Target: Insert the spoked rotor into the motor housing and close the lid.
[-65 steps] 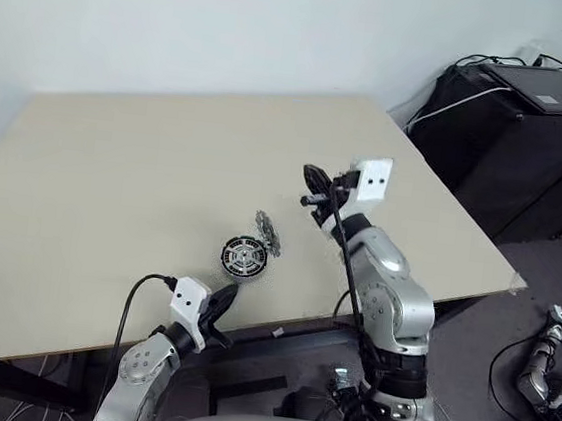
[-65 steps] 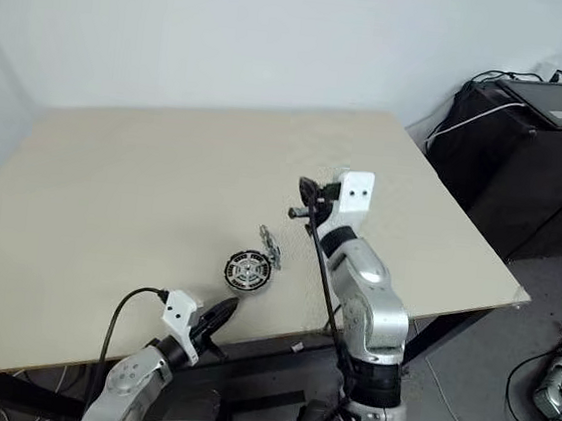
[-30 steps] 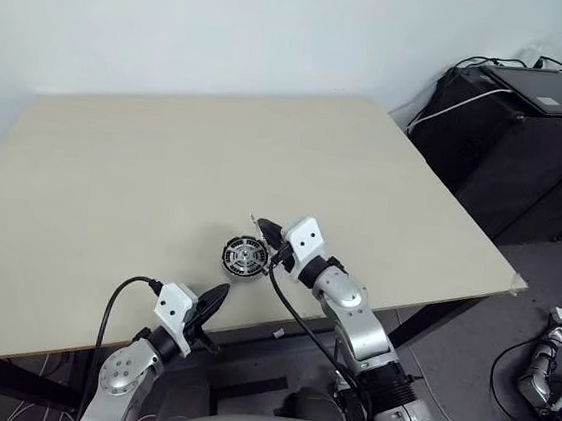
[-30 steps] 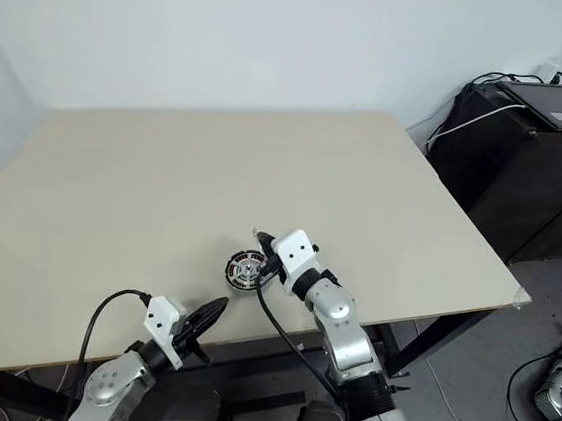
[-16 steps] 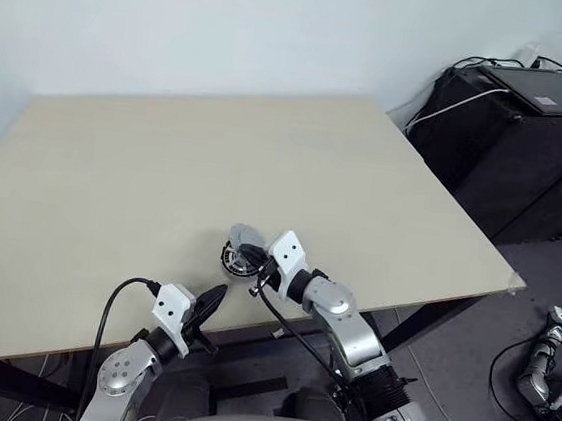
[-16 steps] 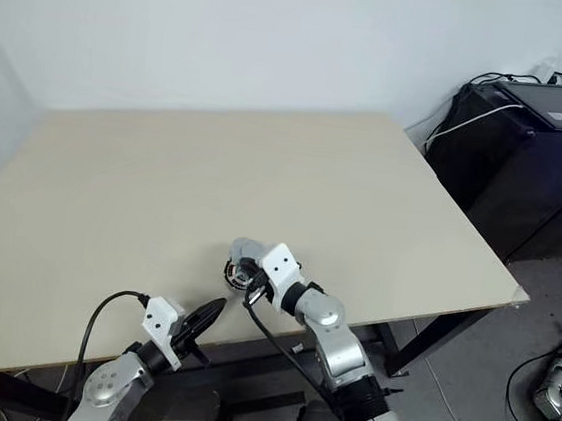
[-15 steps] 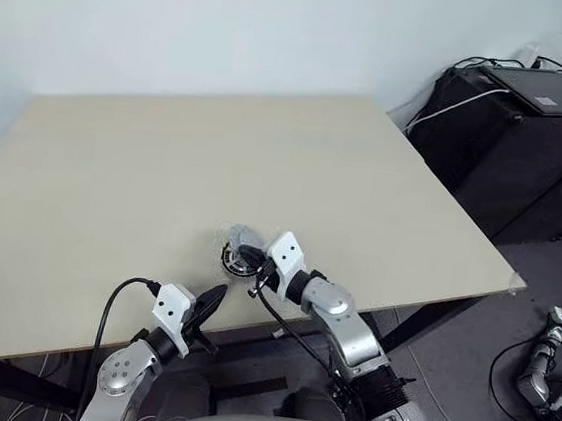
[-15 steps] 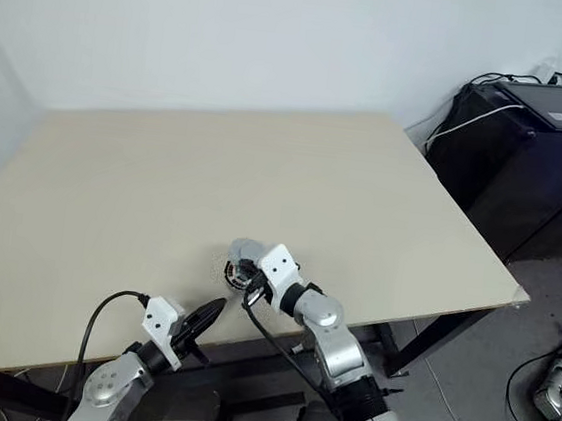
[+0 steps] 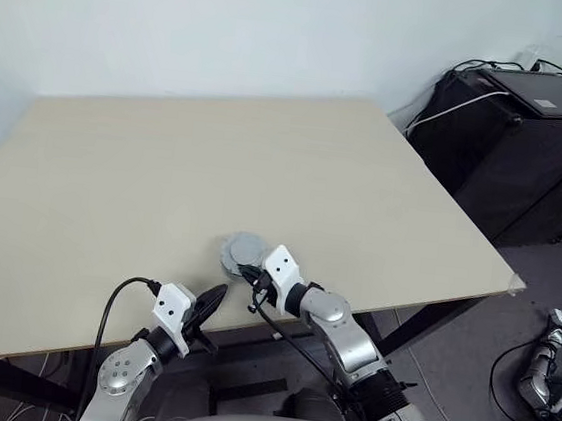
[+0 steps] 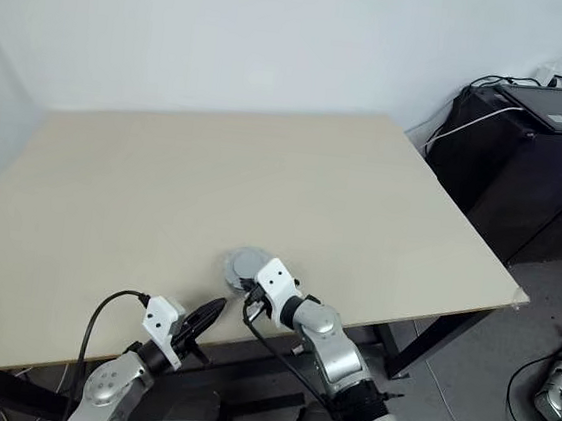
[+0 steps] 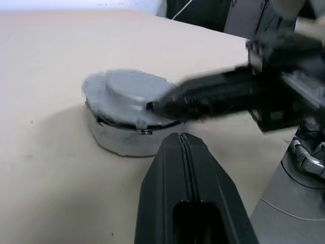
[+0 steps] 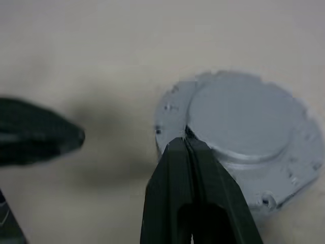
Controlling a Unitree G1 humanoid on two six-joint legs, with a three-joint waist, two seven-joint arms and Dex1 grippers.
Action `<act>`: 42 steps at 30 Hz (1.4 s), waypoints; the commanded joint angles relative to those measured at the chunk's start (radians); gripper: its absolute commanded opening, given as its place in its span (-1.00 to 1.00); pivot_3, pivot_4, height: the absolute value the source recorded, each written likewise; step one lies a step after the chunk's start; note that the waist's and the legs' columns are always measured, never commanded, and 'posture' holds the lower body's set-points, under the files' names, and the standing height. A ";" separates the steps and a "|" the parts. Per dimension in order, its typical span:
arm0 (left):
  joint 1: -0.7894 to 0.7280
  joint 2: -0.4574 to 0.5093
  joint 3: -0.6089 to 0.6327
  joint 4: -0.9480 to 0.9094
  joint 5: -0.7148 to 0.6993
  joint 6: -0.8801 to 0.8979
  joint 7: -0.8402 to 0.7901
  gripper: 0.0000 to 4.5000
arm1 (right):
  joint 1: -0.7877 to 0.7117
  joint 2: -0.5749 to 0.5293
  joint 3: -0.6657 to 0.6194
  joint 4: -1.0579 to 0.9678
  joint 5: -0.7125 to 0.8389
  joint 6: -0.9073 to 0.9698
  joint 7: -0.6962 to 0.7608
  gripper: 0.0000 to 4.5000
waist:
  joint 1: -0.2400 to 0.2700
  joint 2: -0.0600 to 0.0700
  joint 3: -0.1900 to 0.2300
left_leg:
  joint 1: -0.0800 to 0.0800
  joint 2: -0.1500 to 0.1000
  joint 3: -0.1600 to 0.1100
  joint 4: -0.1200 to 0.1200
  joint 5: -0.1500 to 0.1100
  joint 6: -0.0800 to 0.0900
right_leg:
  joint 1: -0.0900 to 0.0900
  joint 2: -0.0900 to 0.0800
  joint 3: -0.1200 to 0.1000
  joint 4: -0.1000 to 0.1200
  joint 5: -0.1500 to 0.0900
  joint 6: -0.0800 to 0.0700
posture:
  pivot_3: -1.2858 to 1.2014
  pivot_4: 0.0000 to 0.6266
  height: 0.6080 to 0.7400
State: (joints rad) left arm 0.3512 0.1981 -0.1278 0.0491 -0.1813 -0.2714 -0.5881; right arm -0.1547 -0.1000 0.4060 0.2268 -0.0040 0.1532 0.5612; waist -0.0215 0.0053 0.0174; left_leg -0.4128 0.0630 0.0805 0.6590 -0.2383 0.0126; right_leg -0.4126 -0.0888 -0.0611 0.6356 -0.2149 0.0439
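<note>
Near edge of the beige table (image 9: 166, 158), a little left of its middle: the lid (image 9: 244, 251) lies smooth grey face up, raised centre showing, seated on top of the motor housing (image 11: 122, 145). From the left wrist view the lid looks slightly tilted on the housing, a dark gap visible along the near side. The housing shows as a pale band under the lid's rim; its windings are covered. The spoked rotor cannot be made out.

Right gripper (image 12: 182, 141): jaws pressed together, nothing between them. The tip rests at the lid's edge, at the foot of the raised centre, on the near-right side of the stack. The arm reaches in from the near right, low over the table's edge, its white wrist block (image 9: 280, 268) just beside the lid.

Left gripper (image 9: 214, 295): jaws closed tight as well, holding nothing. Its fingers hang just inside the near edge of the table, to the near left of the stack, pointing toward it but apart from it. A black cable (image 9: 115, 304) loops from its white wrist block.

The rest of the tabletop is bare. Far right, beyond the table corner, a dark cabinet (image 9: 514, 145) with cables (image 9: 453, 100) draped over it and a flat device (image 9: 545, 90) on top. White wall (image 9: 230, 24) behind.
</note>
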 commanded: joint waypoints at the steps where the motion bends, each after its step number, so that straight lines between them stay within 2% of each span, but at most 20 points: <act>1: -0.015 -0.008 -0.003 -0.021 -0.009 -0.005 0.006 -1.00 | -0.010 -0.019 0.004 -0.046 -0.016 0.000 0.012 -0.98 | 0.000 0.000 0.000 | 0.000 0.000 0.000 0.000 0.000 0.000 | 0.000 0.000 0.000 0.000 0.000 0.000 | 0.03 -1.00 1.00; 7: -0.018 -0.011 -0.005 -0.021 -0.006 -0.004 0.007 -1.00 | -0.044 -0.058 -0.026 -0.177 0.051 -0.011 0.096 -0.98 | 0.000 0.000 0.000 | 0.000 0.000 -0.001 0.002 0.000 0.000 | -0.001 -0.001 0.001 0.003 0.000 0.000 | 0.03 -1.00 1.00; 8: -0.017 -0.011 -0.004 -0.022 -0.006 -0.004 0.007 -1.00 | -0.056 -0.064 -0.030 -0.184 0.056 -0.012 0.107 -0.91 | -0.001 0.000 0.001 | 0.000 0.000 -0.001 0.002 0.000 0.000 | -0.001 -0.001 0.001 0.004 0.000 0.000 | 0.03 -1.00 1.00; 11: -0.015 -0.009 -0.002 -0.024 -0.006 -0.004 0.007 -1.00 | -0.100 -0.077 -0.032 -0.168 0.061 -0.017 0.136 -0.58 | 0.001 0.000 0.001 | 0.000 0.000 -0.001 0.002 0.000 0.000 | -0.001 -0.001 0.000 0.005 0.000 0.000 | 0.03 -1.00 1.00; 22: 0.000 -0.006 0.008 -0.034 -0.009 -0.018 0.020 -1.00 | -0.258 -0.061 -0.030 0.126 0.043 -0.095 0.224 0.99 | 0.000 0.000 0.001 | 0.000 0.000 0.001 0.003 0.000 0.000 | -0.002 0.000 0.001 0.005 0.000 -0.001 | 0.03 -1.00 1.00; 33: 0.030 -0.014 0.007 -0.049 -0.005 -0.032 0.043 -1.00 | -0.379 -0.033 -0.052 0.386 0.034 -0.167 0.282 0.99 | -0.002 0.001 0.001 | 0.000 0.000 0.001 0.003 0.000 0.000 | -0.002 0.000 0.001 0.006 0.000 -0.001 | 0.03 -1.00 1.00; 42: 0.052 -0.022 0.002 -0.061 -0.003 -0.040 0.061 -1.00 | -0.448 -0.023 -0.071 0.514 0.022 -0.199 0.304 0.99 | -0.003 0.001 0.001 | 0.000 0.000 0.001 0.003 0.000 0.000 | -0.002 0.000 0.001 0.006 -0.001 -0.001 | 0.03 -1.00 1.00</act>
State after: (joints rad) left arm 0.4072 0.1813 -0.1269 0.0378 -0.1779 -0.2908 -0.5315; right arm -0.5706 -0.1282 0.3565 0.7403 0.0183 -0.0193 0.8534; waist -0.0244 0.0063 0.0186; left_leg -0.4124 0.0628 0.0820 0.6615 -0.2381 0.0128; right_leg -0.4150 -0.0889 -0.0598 0.6419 -0.2154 0.0431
